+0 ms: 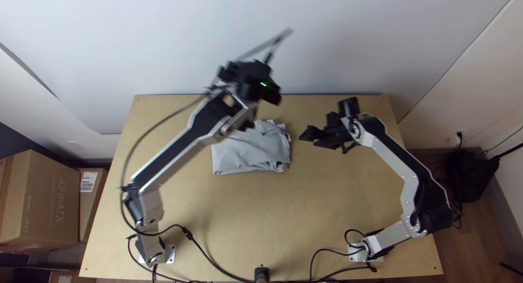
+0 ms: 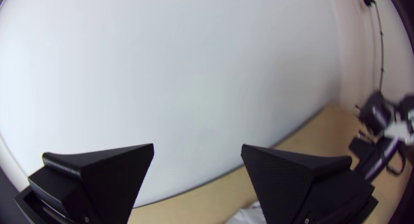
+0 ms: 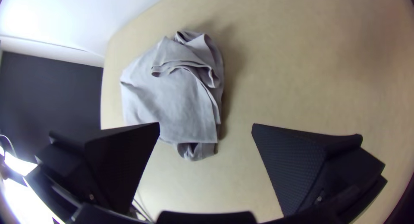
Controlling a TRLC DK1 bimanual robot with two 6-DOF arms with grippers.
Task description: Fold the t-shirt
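The grey t-shirt lies folded into a rough bundle on the upper middle of the table, its right side layered and rumpled. My left gripper is raised over the shirt's far edge; in the left wrist view the left gripper is open with nothing between its fingers. To the right of the shirt, apart from it, is my right gripper. The right wrist view shows that right gripper open and empty, with the shirt beyond it and its loose folded edges facing up.
The wooden table has a pale wall along its far edge. Cables run over the table's near edge around both arm bases. Cardboard boxes stand on the floor at the left.
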